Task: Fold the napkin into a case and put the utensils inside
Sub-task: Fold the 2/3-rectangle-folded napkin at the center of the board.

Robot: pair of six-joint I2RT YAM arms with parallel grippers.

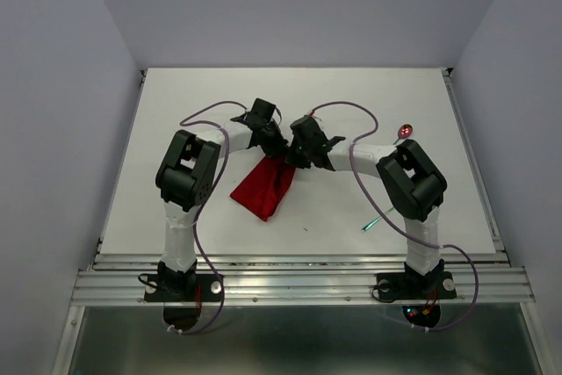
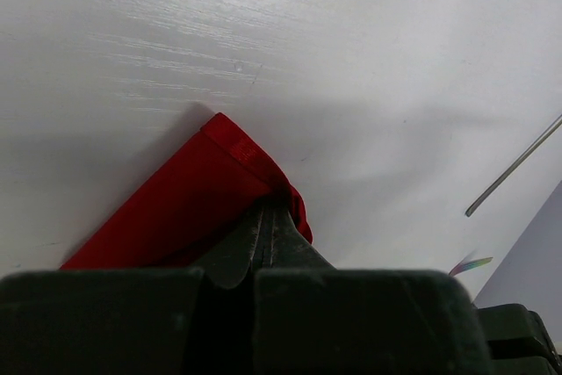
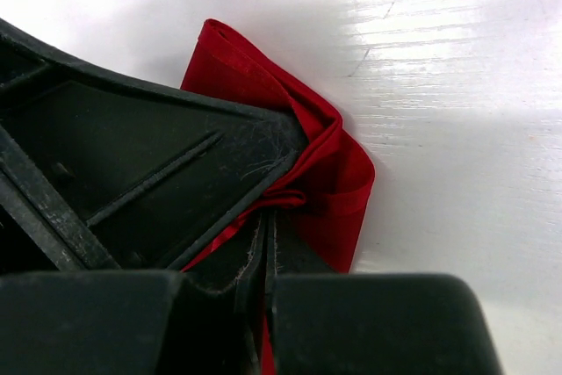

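Note:
The red napkin (image 1: 263,187) lies folded into a narrow strip at the table's middle, running diagonally toward the near left. Both grippers meet at its far right corner. My left gripper (image 1: 279,152) is shut on that corner's edge, and its wrist view shows the napkin (image 2: 189,212) pinched at the gripper (image 2: 270,210). My right gripper (image 1: 296,157) is shut on a bunched fold of the napkin (image 3: 344,177), with the gripper (image 3: 270,221) right beside the left one. The spoon's red bowl (image 1: 405,131) lies at the far right. The teal-handled fork (image 1: 373,221) lies near the right arm.
The left gripper's black body (image 3: 149,160) fills the left of the right wrist view, touching the cloth. A thin metal utensil shaft (image 2: 514,166) lies on the white table (image 1: 193,217) to the right. Grey walls enclose the table on three sides.

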